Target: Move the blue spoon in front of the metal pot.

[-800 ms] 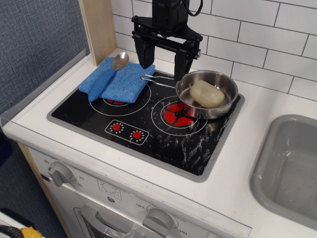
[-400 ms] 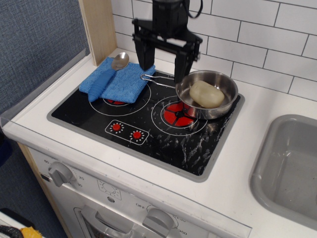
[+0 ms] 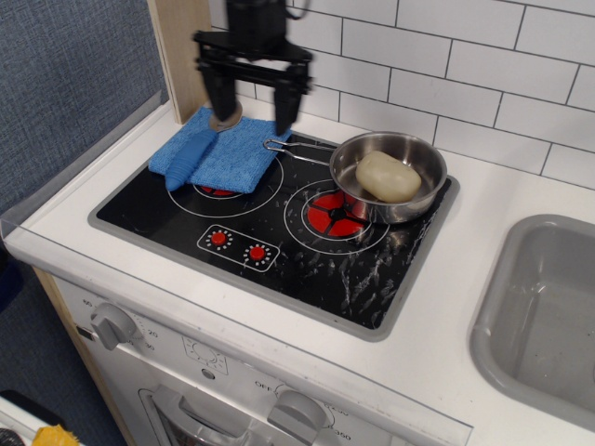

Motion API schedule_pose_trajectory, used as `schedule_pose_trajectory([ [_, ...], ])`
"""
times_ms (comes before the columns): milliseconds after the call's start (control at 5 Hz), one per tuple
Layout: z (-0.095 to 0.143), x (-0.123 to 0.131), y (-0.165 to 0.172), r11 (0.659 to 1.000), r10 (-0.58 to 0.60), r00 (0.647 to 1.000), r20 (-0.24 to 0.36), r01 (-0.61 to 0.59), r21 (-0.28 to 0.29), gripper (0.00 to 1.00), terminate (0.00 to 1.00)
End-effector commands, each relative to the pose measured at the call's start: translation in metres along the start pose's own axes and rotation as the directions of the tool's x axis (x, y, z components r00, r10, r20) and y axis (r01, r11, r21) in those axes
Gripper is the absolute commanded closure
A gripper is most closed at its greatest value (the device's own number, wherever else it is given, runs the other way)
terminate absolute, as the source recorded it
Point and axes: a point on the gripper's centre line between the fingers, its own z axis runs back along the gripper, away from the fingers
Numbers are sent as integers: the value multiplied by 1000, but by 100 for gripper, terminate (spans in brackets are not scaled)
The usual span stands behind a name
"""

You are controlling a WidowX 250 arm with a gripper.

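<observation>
The blue spoon lies on a folded blue cloth at the stove's back left. Its ribbed blue handle points toward the front left. Its silver bowl is at the back, partly hidden behind my left finger. The metal pot sits at the stove's back right. It holds a pale beige lump. Its wire handle points left toward the cloth. My gripper is open, its black fingers spread wide, and hangs above the back of the cloth, over the spoon's bowl.
The black stove top has two red control dots at the front. A wooden post stands behind the cloth. A white tiled wall runs along the back. A grey sink basin is at the right.
My gripper has moved left, from above the pot's wire handle to above the spoon's bowl and the cloth. It stays open. The spoon, the cloth and the pot have not moved.
</observation>
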Motion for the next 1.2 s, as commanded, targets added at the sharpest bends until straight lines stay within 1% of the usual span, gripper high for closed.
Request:
schedule_pose_trajectory([
  [0,-20,16,71,993,86,996,15,-87,74,0,0],
  [200,-36,26,83,991,103,994,-19,-101,91,0,0],
  [600,-37,28,73,992,57,998,-12,-55,117,0,0],
  [800,-32,29,72,991,53,999,4,-53,122,0,0],
  [1000,-32,28,72,991,51,999,6,-51,122,0,0],
])
